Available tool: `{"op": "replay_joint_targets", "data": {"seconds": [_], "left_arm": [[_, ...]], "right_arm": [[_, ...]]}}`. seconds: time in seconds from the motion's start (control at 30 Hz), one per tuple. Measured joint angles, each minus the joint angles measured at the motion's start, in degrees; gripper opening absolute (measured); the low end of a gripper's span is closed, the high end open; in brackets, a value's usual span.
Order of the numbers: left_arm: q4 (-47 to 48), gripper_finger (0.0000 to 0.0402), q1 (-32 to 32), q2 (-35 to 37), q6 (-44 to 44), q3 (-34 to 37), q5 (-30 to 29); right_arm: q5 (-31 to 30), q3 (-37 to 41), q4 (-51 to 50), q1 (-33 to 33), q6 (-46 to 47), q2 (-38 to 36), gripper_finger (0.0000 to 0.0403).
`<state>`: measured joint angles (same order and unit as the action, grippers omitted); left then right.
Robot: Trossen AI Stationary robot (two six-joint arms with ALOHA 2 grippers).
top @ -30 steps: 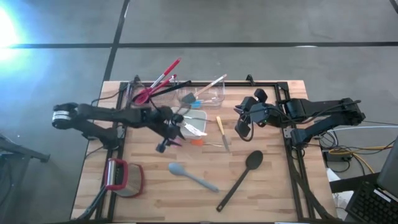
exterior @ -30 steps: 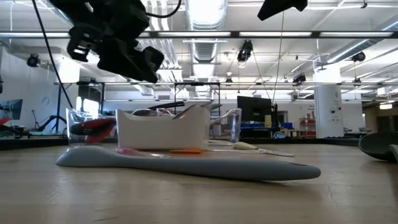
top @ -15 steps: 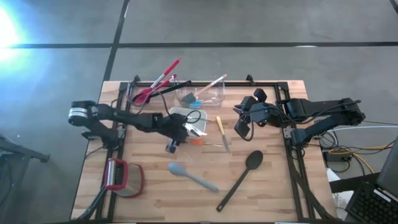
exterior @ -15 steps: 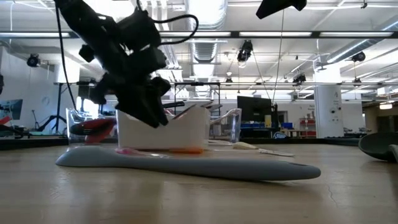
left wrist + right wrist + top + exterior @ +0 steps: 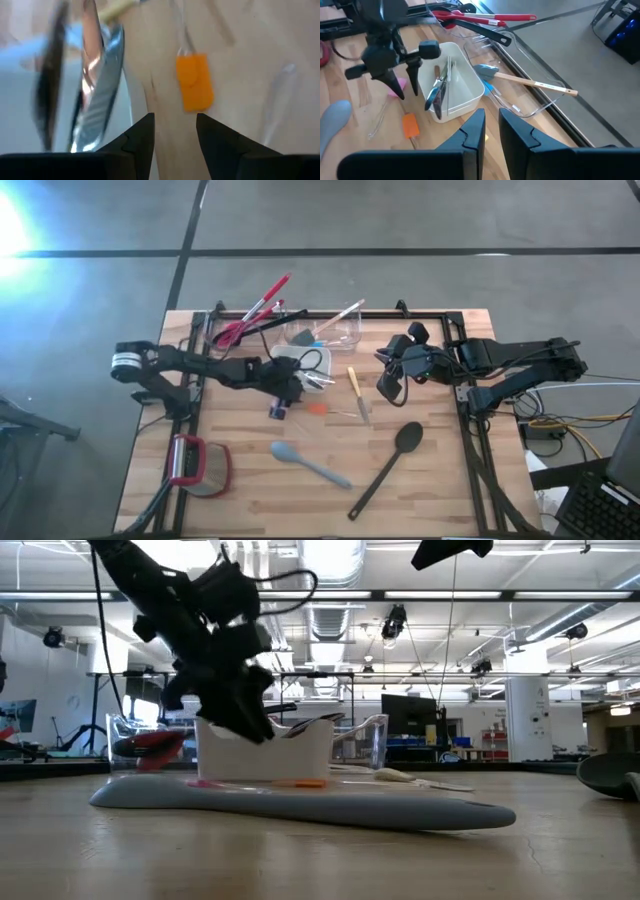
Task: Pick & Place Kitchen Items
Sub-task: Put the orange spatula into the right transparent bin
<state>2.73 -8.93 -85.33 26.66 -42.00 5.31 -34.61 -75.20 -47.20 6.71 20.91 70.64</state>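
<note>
My left gripper [image 5: 288, 395] is open and hangs low at the near left corner of the white dish [image 5: 297, 363], fingers pointing down. The dish holds a metal spoon and knives [image 5: 439, 85]. An orange piece [image 5: 195, 82] and a pink piece [image 5: 397, 89] lie on the table by the gripper. The grey-blue spatula [image 5: 310, 463] and the black spoon [image 5: 390, 465] lie nearer the front. A wooden-handled knife [image 5: 356, 392] lies right of the dish. My right gripper [image 5: 388, 390] hangs above the table's right part, narrowly open and empty. My left gripper has one finger [image 5: 142, 132] right beside the dish's near wall [image 5: 127, 112], coming from above. I cannot tell whether it touches the wall. Nothing lies between the fingers.
A clear tub [image 5: 328, 330] with a blue-headed spatula stands at the far edge. Red tongs and a black turner [image 5: 255, 308] lie in a second tub beside it. A red-and-grey gadget [image 5: 195, 465] lies at the near left. A black frame [image 5: 470, 430] rims the table.
My left gripper has come down from well above the table and gone toward the table's right edge, up to the white dish's near left corner. It is still moving.
</note>
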Motion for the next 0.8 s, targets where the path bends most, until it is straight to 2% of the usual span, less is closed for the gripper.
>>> {"op": "replay_joint_targets", "data": {"seconds": [0.17, 0.4, 0.53, 0.8], "left_arm": [[-0.85, 0.0151, 0.25, 1.85, -1.3, -0.13, 1.15], [-1.98, 0.0152, 2.04, 0.7, -4.32, -3.04, 1.79], [-2.22, 0.0152, 3.79, -0.88, -4.27, -5.15, 4.29], [-1.68, 0.0152, 5.08, -7.67, -5.21, -9.68, 3.57]], "right_arm": [[0.0, 0.0, 0.0, 0.01, -0.21, -0.01, 0.005], [-0.01, 0.0, 0.06, -0.01, -0.44, 0.01, 0.005], [0.0, 0.0, 0.11, -0.01, -0.57, 0.01, 0.005], [0.07, 0.0, 0.22, 0.03, -0.57, 0.01, 0.005]]}}
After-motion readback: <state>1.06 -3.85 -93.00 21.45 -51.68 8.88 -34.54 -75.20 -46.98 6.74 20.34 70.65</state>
